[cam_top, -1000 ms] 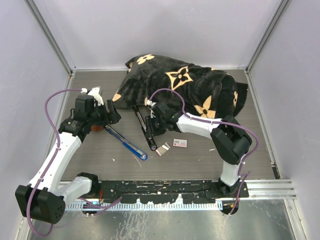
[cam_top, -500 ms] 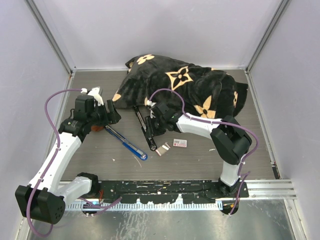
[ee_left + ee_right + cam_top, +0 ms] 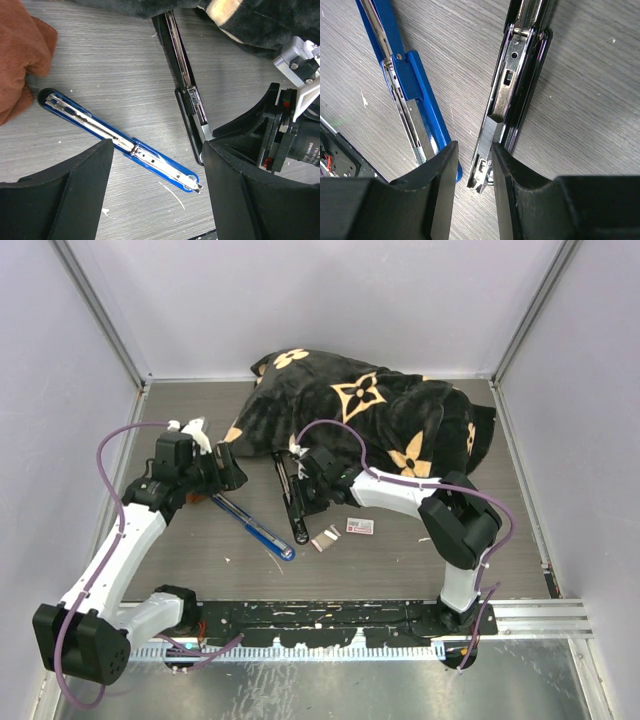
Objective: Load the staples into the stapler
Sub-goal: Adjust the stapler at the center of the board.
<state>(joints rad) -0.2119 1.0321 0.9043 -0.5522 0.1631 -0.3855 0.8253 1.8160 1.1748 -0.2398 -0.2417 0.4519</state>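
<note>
The black stapler [image 3: 287,483] lies opened flat on the table; it also shows in the left wrist view [image 3: 182,75] and the right wrist view [image 3: 525,75]. A grey strip of staples [image 3: 493,134] sits tilted in its metal channel near the front end. My right gripper [image 3: 472,167] straddles that end, jaws a little apart, right finger [image 3: 515,190] against the strip, left finger clear of it. The staples box [image 3: 360,526], white with a red label, lies on the table with its greyish inner piece [image 3: 325,538] beside it. My left gripper [image 3: 155,200] is wide open, empty, above the blue stapler [image 3: 145,156].
The blue stapler [image 3: 255,530] lies opened flat, left of the black one. A black blanket with tan flower marks [image 3: 370,410] is heaped at the back, over the black stapler's far end. A brown cloth [image 3: 20,60] lies at the left. Grey walls enclose the table.
My left gripper has shifted slightly right toward the staplers. My right gripper has crept a little along the black stapler. The box and blue stapler have not moved, but the black stapler has turned slightly.
</note>
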